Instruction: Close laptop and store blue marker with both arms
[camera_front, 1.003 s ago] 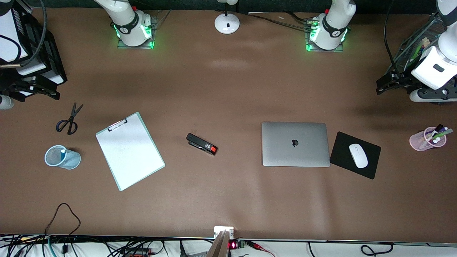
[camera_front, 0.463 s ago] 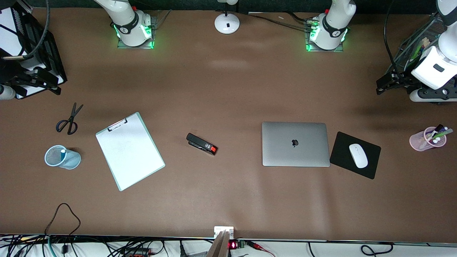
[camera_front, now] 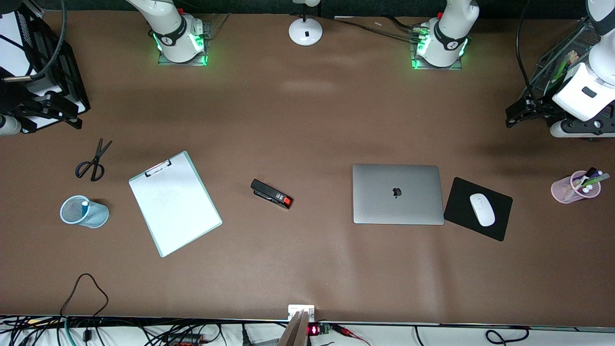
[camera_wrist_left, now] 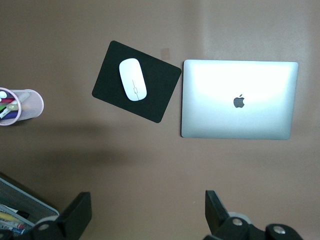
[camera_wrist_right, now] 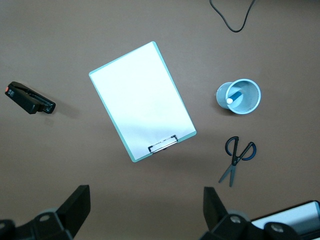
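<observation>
**View coverage**
- Front view only: takes in the whole table [camera_front: 307,120] with both arm bases at 12 o'clock.
- Left wrist view only: covers the left arm's end of the table. Shows laptop [camera_wrist_left: 239,99], black mouse pad [camera_wrist_left: 136,81] with white mouse [camera_wrist_left: 132,79] on it, and pink cup [camera_wrist_left: 25,105] of assorted markers.
- Right wrist view only: covers the right arm's end of the table. Shows clipboard [camera_wrist_right: 142,101], stapler [camera_wrist_right: 30,99], scissors [camera_wrist_right: 236,159] and blue mesh cup [camera_wrist_right: 251,96], and looks straight down into the cup.

**Markings**
- Dark apple logo at centre of laptop lid.
- No legible writing anywhere.

**Task items**
- Laptop [camera_front: 398,194]: closed, lid flat. Mouse pad [camera_front: 478,209] just beside it at 3 o'clock in front view, stapler [camera_front: 271,193] well apart at 9 o'clock.
- Blue marker [camera_wrist_right: 235,96]: stored in blue mesh cup [camera_front: 98,216], leaning, white end up. In front view, visible as a blue stick [camera_front: 85,205] inside the rim. Cup at 9 o'clock of clipboard [camera_front: 175,204], scissors [camera_front: 93,161] at 12 o'clock of cup.

**Grippers**
- Left gripper [camera_wrist_left: 147,210]: fingers [camera_wrist_left: 77,212] spread wide, holding nothing, touching nothing. Raised over bare table at 2 o'clock of laptop in front view [camera_front: 523,113].
- Right gripper [camera_wrist_right: 145,207]: fingers [camera_wrist_right: 77,205] spread wide, empty, no contact. Raised over table at 11 o'clock of scissors in front view [camera_front: 48,113].
</observation>
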Robot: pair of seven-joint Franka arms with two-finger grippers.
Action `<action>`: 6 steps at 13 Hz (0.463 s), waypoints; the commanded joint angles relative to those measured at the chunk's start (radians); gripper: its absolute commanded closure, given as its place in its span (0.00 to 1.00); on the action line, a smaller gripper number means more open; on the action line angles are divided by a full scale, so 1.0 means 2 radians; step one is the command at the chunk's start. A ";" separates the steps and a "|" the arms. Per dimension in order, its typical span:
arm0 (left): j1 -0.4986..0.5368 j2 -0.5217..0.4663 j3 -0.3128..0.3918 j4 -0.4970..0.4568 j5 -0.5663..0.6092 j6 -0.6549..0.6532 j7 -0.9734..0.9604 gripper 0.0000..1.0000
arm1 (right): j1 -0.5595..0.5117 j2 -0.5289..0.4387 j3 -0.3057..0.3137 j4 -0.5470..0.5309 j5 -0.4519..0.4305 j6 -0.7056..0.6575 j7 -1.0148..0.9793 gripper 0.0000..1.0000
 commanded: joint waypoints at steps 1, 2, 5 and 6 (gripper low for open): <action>-0.002 0.012 0.001 0.023 -0.003 -0.009 0.005 0.00 | 0.006 -0.028 -0.007 -0.027 0.010 -0.003 0.005 0.00; -0.002 0.012 0.001 0.023 -0.003 -0.010 0.005 0.00 | 0.006 -0.028 -0.007 -0.027 0.010 -0.007 0.014 0.00; -0.002 0.012 0.001 0.023 -0.003 -0.010 0.005 0.00 | 0.007 -0.028 -0.002 -0.024 0.009 -0.017 0.030 0.00; -0.002 0.012 0.001 0.023 -0.003 -0.010 0.005 0.00 | 0.007 -0.028 -0.002 -0.021 0.009 -0.024 0.030 0.00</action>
